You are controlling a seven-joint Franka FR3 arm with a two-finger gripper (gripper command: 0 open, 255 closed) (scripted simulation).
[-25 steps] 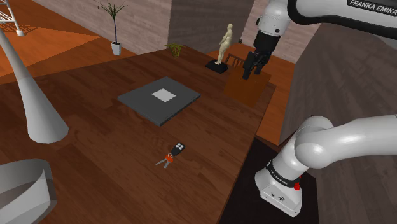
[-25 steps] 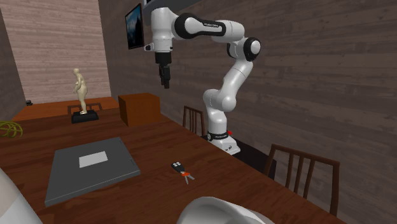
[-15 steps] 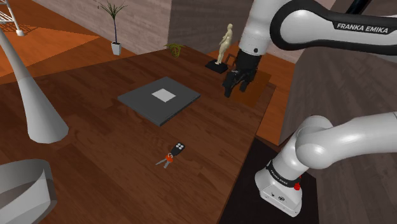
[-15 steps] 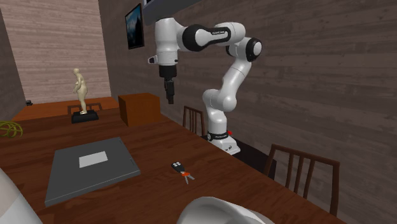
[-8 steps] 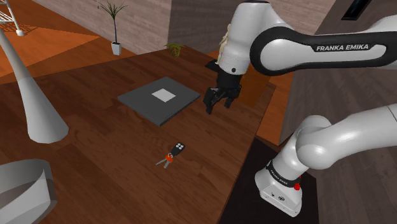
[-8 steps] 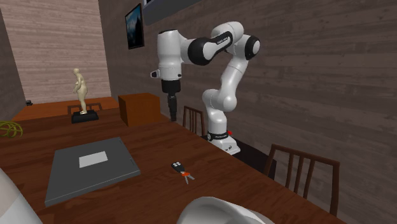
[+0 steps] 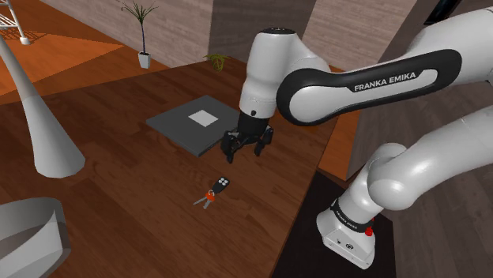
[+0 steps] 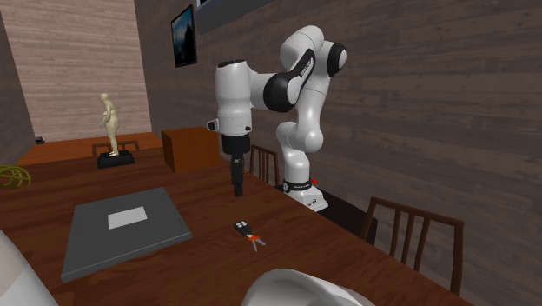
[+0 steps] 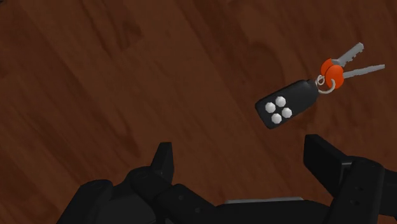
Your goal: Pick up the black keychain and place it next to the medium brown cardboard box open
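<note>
Gripper (image 9: 242, 153) spread near black keychain (image 9: 289, 102), wrist view shows buttons (image 9: 278, 109)

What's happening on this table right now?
The white arm has its hand hovering above the wooden table, close to the keychain but not touching it. The fingers stand open and hold nothing. The keychain, a black fob with a silver ring and two orange-headed keys, lies flat on the table. The brown box stands well apart from it, beyond the hand in the second exterior view. The pick has not yet been made.
</note>
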